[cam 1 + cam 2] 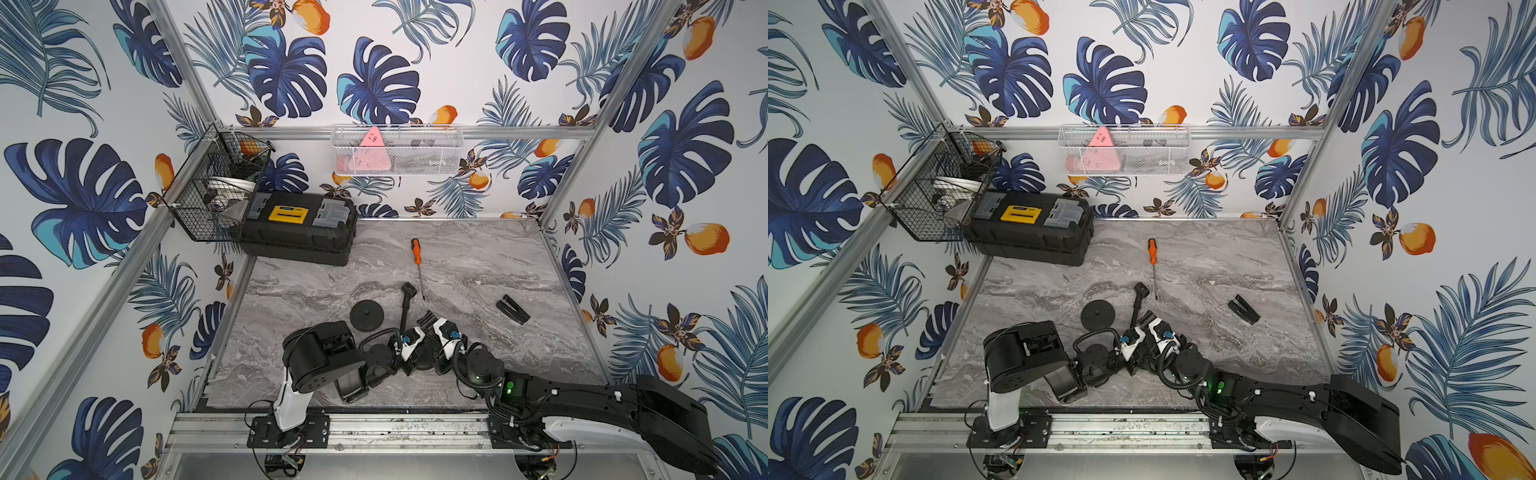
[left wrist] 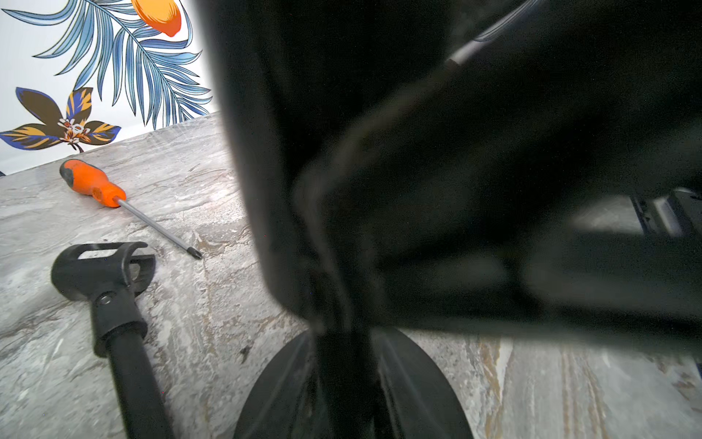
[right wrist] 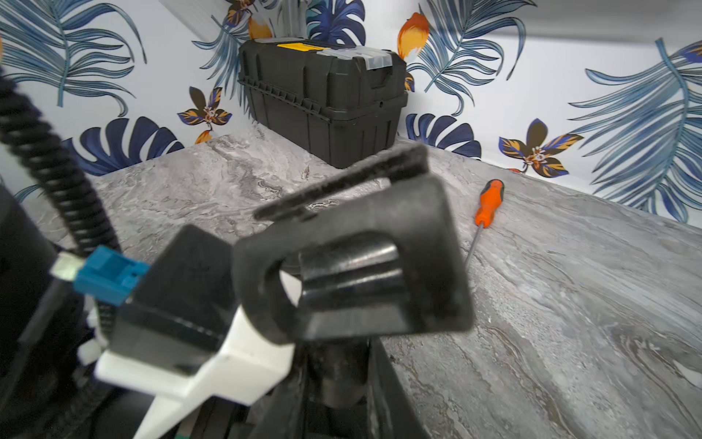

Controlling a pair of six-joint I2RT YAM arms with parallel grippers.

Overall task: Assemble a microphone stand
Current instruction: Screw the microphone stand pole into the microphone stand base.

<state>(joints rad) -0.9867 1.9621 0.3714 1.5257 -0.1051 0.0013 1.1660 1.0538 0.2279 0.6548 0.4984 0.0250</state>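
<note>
Judging by how the two arms crowd together at the near middle of the marble tabletop (image 1: 478,257), we take the step in hand to be joining the post to its foot. The left gripper (image 1: 411,337) and the right gripper (image 1: 429,321) sit tip to tip, almost touching, over a dark round piece (image 2: 418,387) that the left wrist view shows lying flat on the table. We cannot tell whether the left gripper is clenched on anything, but the right one is clenched on a black part. In both wrist views the fingers are blurred black against black parts, and in both top views the tips hide each other.

The rod (image 1: 404,309) lies on the table, running from the left gripper toward the far side, with its mic clip (image 2: 102,270) at the far end. We cannot see whether its near end is gripped. The round base (image 1: 366,316) lies flat just left of the rod, apart from it. The orange screwdriver (image 1: 417,259) lies just right of the clip, its tip near it, and a loose black clamp (image 1: 512,309) lies well apart to the right.

To do this well, we would have one gripper pin the round piece flat while the other stands the rod upright, square to the centre hole, before any turning. A tilted start would likely cross the thread. We would lift the rod clear before swinging it, since the clip could sweep the screwdriver, and we would grip low on the rod to limit wobble.
</note>
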